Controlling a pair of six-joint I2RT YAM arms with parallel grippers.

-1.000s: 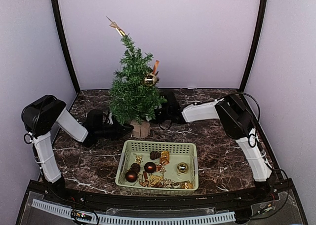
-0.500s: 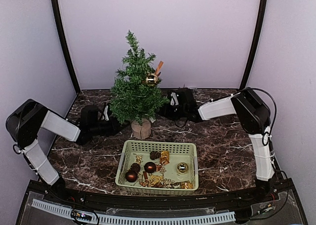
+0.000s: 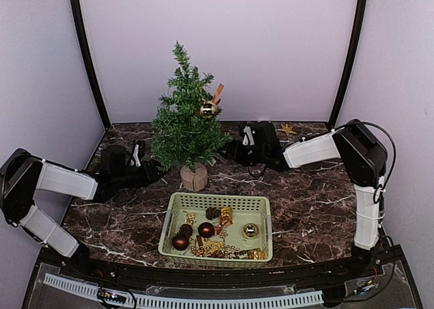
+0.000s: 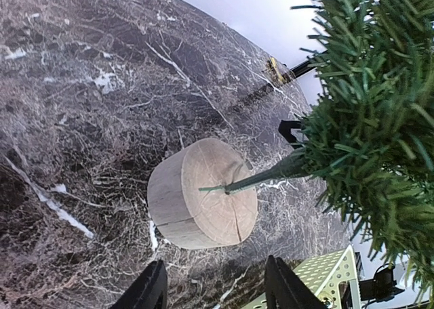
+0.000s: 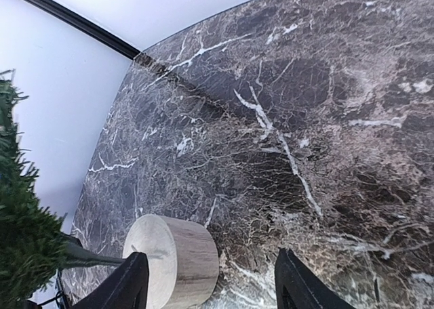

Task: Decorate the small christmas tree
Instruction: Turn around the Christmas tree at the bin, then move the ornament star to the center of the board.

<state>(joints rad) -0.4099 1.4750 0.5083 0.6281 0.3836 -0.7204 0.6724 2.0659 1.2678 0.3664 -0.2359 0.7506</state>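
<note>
— Both arms have backed away from the small christmas tree (image 3: 184,119). It leaned a second ago; now it stands upright at the back of the desk (image 3: 305,200), just behind the basket (image 3: 266,221). Its gold star (image 3: 287,129) has left the tip and lies near the back right corner.

— And the jaws?

— Left jaws and right jaws alike stand apart with nothing between them. Each sits low on its own side of the stump base (image 4: 203,194), clear of it.

— How will the tree handle?

— Light and top-heavy, I'd judge: a thin trunk (image 4: 264,175) on a small wooden disc. A push on the upper branches would likely tip it. The needles look bristly and springy, so they should give under a touch. One gold bauble (image 3: 205,110) hangs on the right side.

— Where to take hold?

— The stump. It is stiff and round-sided, the firmest part on show. One arm could steady it there while the other hangs things. I'd avoid the trunk, which may bend.
</note>
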